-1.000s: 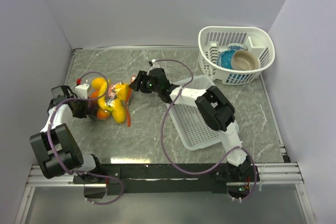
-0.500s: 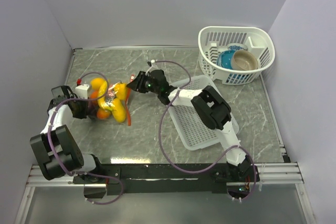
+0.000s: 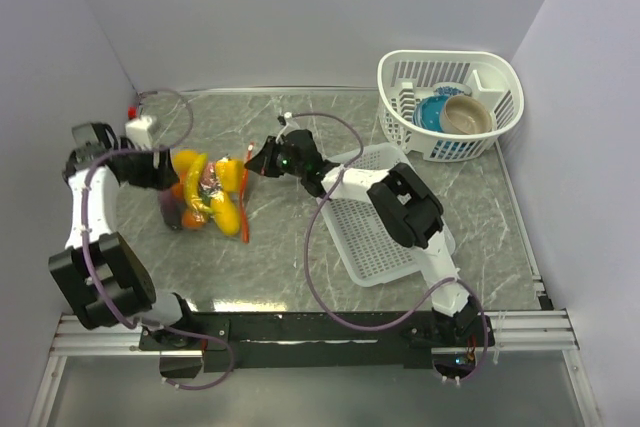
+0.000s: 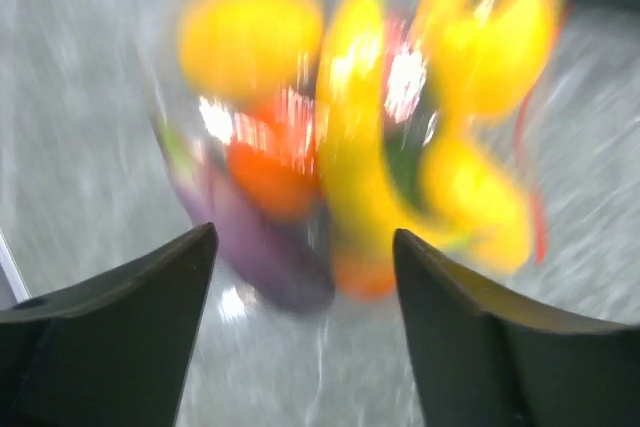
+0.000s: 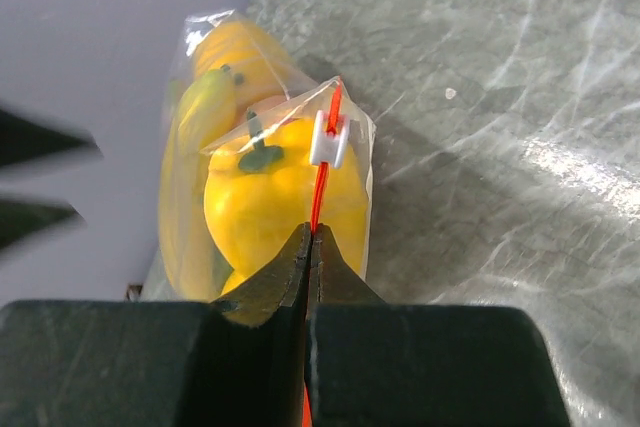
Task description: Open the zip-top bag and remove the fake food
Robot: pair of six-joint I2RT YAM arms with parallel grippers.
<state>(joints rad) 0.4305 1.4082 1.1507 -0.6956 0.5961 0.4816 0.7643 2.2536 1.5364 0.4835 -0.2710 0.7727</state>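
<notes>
Red zip strip [image 5: 320, 187] runs straight out from your right gripper [image 5: 310, 232], clamped on it. Left gripper [image 4: 303, 242] gapes empty across the zip-top bag [image 3: 205, 195].

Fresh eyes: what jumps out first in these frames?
First, the clear zip-top bag stuffed with bright yellow, orange and purple fake food, left of centre on the table. The right gripper is shut on its red strip; the left gripper hangs open above the bag's left side. A white basket holds bowls at the far right.
</notes>
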